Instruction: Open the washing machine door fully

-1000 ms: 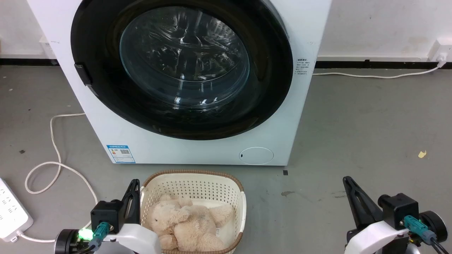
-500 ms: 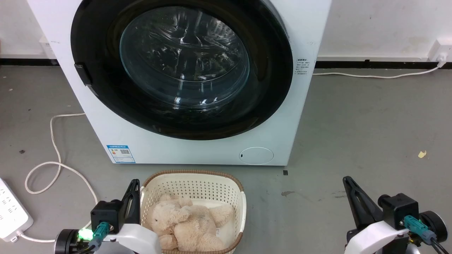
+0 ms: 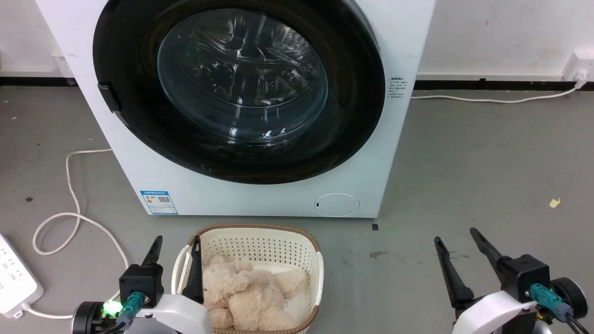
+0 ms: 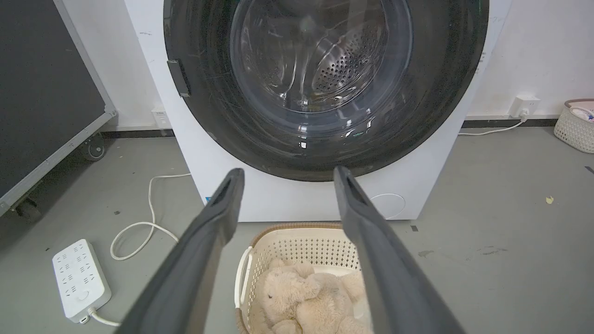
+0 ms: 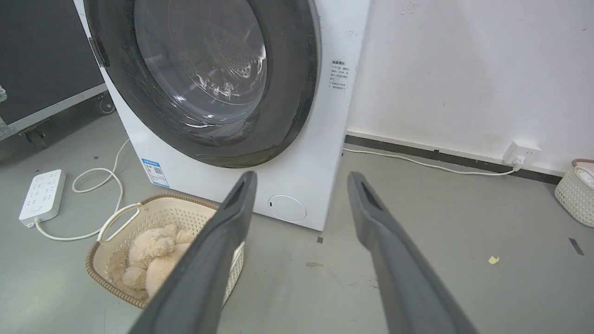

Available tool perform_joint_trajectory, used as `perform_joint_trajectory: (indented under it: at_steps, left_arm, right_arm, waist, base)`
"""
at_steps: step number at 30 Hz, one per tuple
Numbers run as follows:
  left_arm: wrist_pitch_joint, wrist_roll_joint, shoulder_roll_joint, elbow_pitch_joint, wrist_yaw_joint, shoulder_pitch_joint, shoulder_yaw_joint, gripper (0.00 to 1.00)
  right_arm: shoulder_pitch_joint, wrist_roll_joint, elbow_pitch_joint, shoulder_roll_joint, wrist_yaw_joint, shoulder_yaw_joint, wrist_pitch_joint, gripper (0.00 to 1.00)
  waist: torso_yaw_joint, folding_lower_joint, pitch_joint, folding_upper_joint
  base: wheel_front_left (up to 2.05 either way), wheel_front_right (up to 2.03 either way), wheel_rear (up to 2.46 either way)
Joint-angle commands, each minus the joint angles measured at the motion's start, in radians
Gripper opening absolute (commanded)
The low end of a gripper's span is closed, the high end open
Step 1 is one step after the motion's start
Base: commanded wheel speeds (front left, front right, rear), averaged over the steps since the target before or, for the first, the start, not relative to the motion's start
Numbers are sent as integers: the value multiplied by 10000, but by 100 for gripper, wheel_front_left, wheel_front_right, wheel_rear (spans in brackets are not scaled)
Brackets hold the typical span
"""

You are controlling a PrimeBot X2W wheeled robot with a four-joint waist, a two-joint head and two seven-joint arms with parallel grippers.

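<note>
The washing machine door (image 3: 239, 88), a glossy black disc with a bulging glass centre, is being held shut against the white washing machine (image 3: 260, 199). It stands upright and covers nearly the full width of the front. A perforated steel drum (image 4: 341, 69) is being glimpsed through the glass in the left wrist view. The left gripper (image 3: 177, 240) is being held low at the near left, its two dark fingers spread apart with nothing between them, well short of the door. The right gripper (image 3: 455, 235) is being held likewise at the near right, fingers parted and empty, over bare grey floor (image 3: 464, 162). Between machine and robot, a cream laundry basket (image 3: 260, 241) is being occupied by a beige plush bear (image 3: 246, 292). The left gripper's inner finger is being shown just beside the basket's left rim. A white power strip (image 3: 14, 278) and its looped cable (image 3: 90, 150) are being left lying on the floor at the left.
</note>
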Motion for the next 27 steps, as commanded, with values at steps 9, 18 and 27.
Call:
perform_joint_trajectory:
  at_steps: [9, 18, 27]
  left_arm:
    - [-201, 32, 7, -16, 75, 11, -128, 100]
    - [-431, 44, 16, -67, 207, -74, -328, 100]
    - [-618, 57, 28, -174, 348, -255, -510, 100]
  right_arm:
    - [44, 100, -41, 1, -1, -3, -201, 100]
    - [-8, 121, -170, -108, -2, 39, -431, 100]
    - [-268, 191, -325, -453, -3, 95, -618, 100]
  waist:
    - [11, 0, 26, 0]
    - [161, 0, 281, 0]
    - [358, 0, 710, 0]
  base:
    - [0, 0, 0]
    - [0, 0, 0]
    - [0, 0, 0]
